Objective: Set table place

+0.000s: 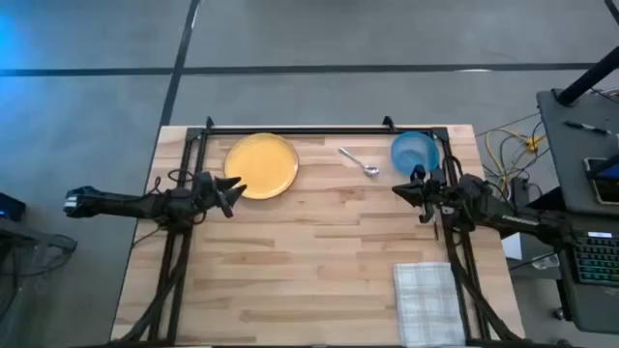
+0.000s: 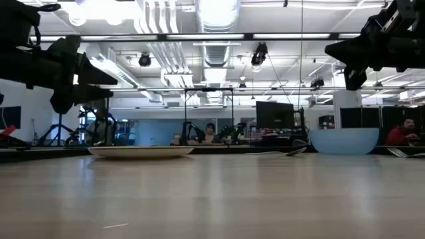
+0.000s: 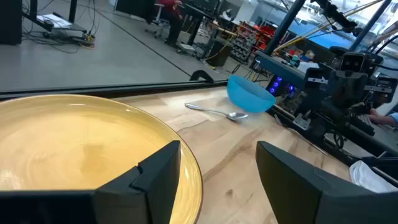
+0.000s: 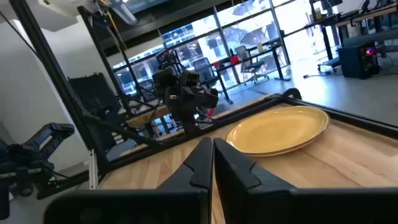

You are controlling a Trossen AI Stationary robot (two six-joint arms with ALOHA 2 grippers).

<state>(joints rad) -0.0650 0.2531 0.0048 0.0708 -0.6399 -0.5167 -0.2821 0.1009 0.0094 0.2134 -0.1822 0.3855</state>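
Table (image 1: 319,251): light butcher-block planks, thin black frame. Plate (image 1: 261,165): round, yellow, glossy, shallow rim, at the far left. Bowl (image 1: 415,152): translucent blue, smaller, at the far right. Spoon (image 1: 359,161): silver, lying flat between plate and bowl. Napkin (image 1: 427,303): pale checked cloth at the near right edge. No legible writing.

Left gripper (image 1: 233,187): above the plate's near edge, fingers partly open. Right gripper (image 1: 401,190): raised just near of the bowl, fingers closed together, holding nothing.

Room: grey floor, exposed ceiling ducts, glass partitions.
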